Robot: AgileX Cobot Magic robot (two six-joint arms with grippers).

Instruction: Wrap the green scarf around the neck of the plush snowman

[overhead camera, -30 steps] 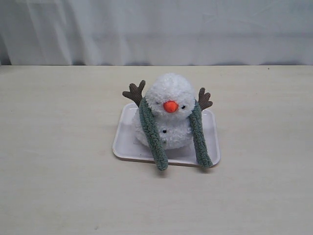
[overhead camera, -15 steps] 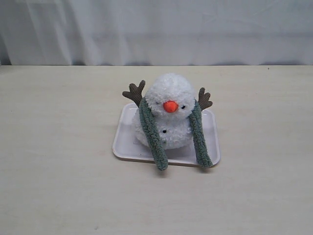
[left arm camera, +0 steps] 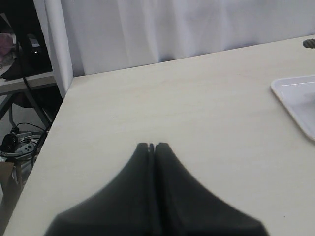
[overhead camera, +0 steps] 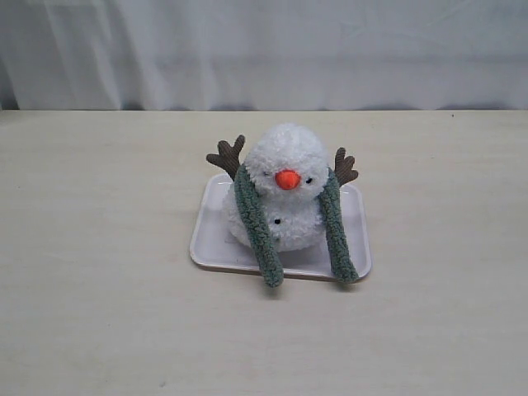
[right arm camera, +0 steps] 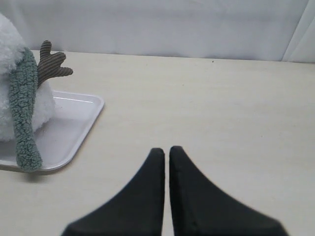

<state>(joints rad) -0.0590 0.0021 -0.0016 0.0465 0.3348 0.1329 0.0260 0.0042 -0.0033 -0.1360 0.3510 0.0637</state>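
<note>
The plush snowman (overhead camera: 286,169) sits on a white tray (overhead camera: 211,239) in the middle of the table, orange nose toward the camera, brown twig arms raised. The green scarf (overhead camera: 257,227) lies behind its neck, and both ends hang down its front to the tray's near edge. In the right wrist view the snowman (right arm camera: 10,44) and one scarf end (right arm camera: 24,113) show at the side. My left gripper (left arm camera: 152,146) is shut and empty over bare table, apart from the tray (left arm camera: 295,96). My right gripper (right arm camera: 167,150) is shut and empty, beside the tray (right arm camera: 74,130). Neither gripper appears in the exterior view.
A white curtain (overhead camera: 264,49) hangs behind the table's far edge. The left wrist view shows the table's side edge (left arm camera: 54,128) with a stand and cables (left arm camera: 19,142) on the floor beyond it.
</note>
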